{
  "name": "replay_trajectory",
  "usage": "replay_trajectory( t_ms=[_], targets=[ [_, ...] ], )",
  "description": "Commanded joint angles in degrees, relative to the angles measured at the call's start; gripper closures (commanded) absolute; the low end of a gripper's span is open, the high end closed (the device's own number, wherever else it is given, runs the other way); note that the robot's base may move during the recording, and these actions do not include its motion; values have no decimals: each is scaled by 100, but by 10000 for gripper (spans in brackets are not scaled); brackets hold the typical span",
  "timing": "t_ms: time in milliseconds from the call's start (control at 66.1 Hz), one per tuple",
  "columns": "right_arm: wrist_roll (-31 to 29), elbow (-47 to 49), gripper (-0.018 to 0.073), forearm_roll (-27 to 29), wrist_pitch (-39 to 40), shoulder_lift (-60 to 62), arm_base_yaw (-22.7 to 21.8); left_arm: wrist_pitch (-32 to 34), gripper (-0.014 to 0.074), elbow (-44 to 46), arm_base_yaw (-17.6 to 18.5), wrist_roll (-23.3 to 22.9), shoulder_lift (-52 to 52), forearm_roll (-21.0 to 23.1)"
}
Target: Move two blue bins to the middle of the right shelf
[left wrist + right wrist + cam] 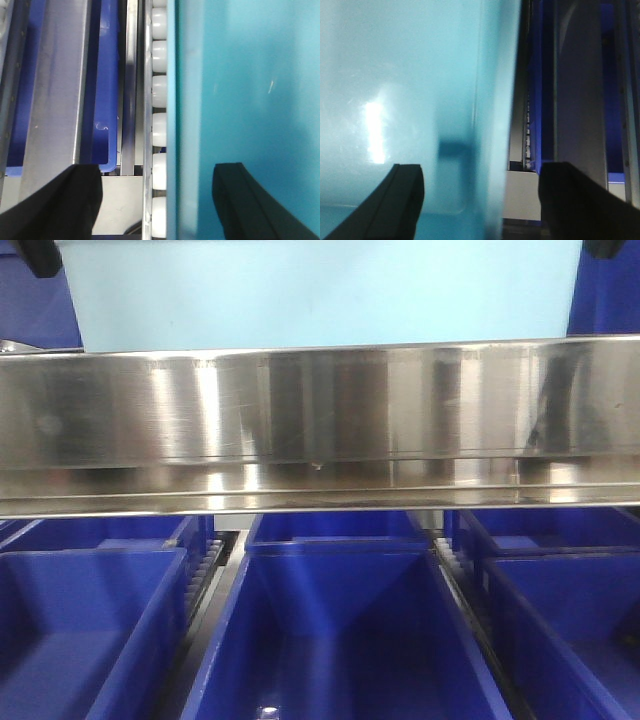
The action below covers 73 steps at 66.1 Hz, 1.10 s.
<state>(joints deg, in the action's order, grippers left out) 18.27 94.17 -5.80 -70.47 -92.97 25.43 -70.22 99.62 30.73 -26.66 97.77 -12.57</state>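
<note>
bin: pale aqua bin (320, 295) sat between both grippers, above and behind the steel rail (320, 420); only one such bin was in view
left gripper: left gripper (156, 169) was spread, astride the bin's side wall; one finger inside, one outside; neither seemed to press on the wall
right gripper: right gripper (481, 169) was likewise spread, astride the opposite wall; no pinch seen
support: white rollers (159, 95) ran just beside the wall, on the left gripper's outer-finger side; couldn't tell whether the bin rested on them
risk, slip: with both grippers unclamped, a lift or pull would probably have tipped the bin or left it where it was
risk, skew: uneven arm travel could have yawed the bin and jammed a corner in its lane
risk, snag: rail sat just under the bin's front face; a low move across it could have caught the base
risk, roll: if on rollers, the bin might have crept when nudged
pale bin contents: walls were plain; nothing seen inside; floor mostly out of view
lower bins: deep blue bins (340, 640) lay below the rail, well under both grippers; looked empty; small pale speck on the middle one's floor, unidentifiable
</note>
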Motion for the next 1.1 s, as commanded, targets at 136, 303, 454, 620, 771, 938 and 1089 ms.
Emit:
replay_trajectory(
  t_ms=[136,303,454,620,771,938,1089],
  targets=[
    [-46,-28,189,-38,50,35,-8,25,214,-8,-30,-36,1,206],
    [-46,53,189,-38,50,35,-8,25,214,4,-30,-36,1,259],
    [-46,136,189,-38,50,81,-8,25,214,66,-30,-36,-49,285],
    [-46,136,189,-38,50,46,-8,25,216,125,-30,-36,-72,150],
    [-46,136,189,-38,50,37,-8,25,216,125,-19,-36,-84,196],
    [-46,136,189,-38,50,37,-8,25,216,125,-19,-36,-107,191],
    [-46,136,189,-38,50,44,-8,25,216,125,-19,-36,-120,179]
  ],
)
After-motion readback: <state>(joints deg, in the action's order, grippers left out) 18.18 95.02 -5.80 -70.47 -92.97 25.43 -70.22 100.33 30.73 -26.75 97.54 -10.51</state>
